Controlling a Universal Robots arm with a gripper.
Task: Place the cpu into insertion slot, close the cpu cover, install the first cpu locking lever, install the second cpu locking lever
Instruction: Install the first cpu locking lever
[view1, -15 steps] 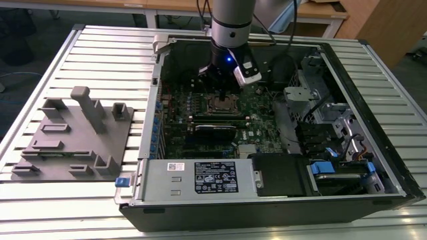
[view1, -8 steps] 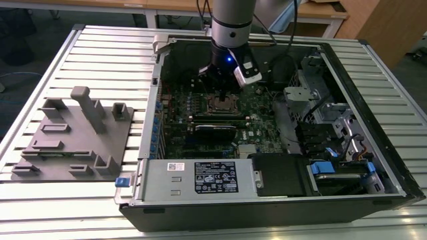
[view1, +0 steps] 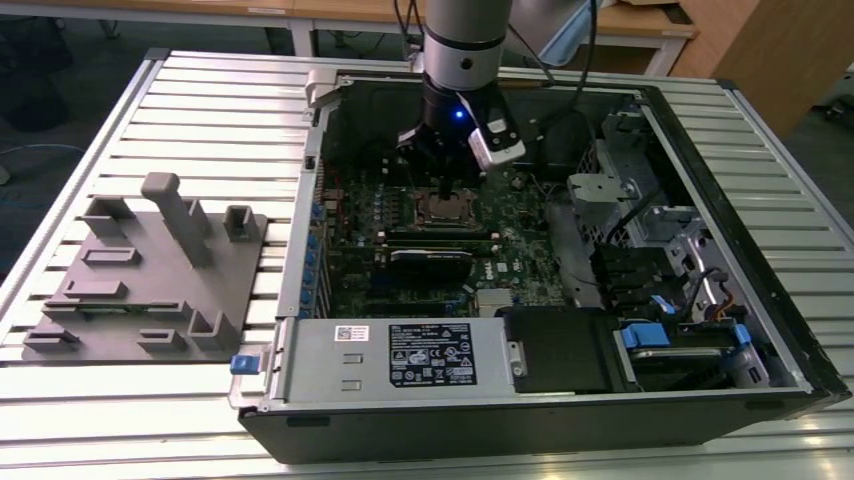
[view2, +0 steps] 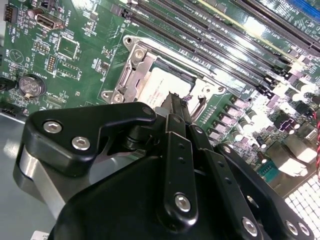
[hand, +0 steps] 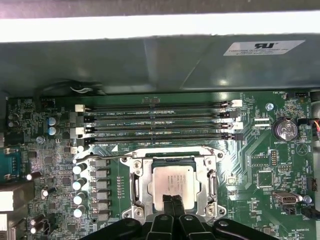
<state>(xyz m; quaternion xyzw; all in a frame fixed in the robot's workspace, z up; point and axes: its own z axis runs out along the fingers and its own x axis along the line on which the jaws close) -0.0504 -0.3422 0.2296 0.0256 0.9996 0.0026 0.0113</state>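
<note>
end effector (hand: 173, 199) just abv cpu (hand: 173, 181)

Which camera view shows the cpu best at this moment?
The first wrist view: it faces the cpu almost squarely, so its silver top shows nearly whole, with the gripper covering one edge. In the second wrist view the cpu is slanted and partly behind the gripper. In the exterior view the cpu is small, below the gripper.

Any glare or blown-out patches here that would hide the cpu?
First wrist view: blown-out white band beyond the case wall, cpu evenly lit and readable. Second wrist view: cpu washed pale, glare streaks on the memory slots. Exterior view: case interior dim, blue light glowing on the arm.
</note>
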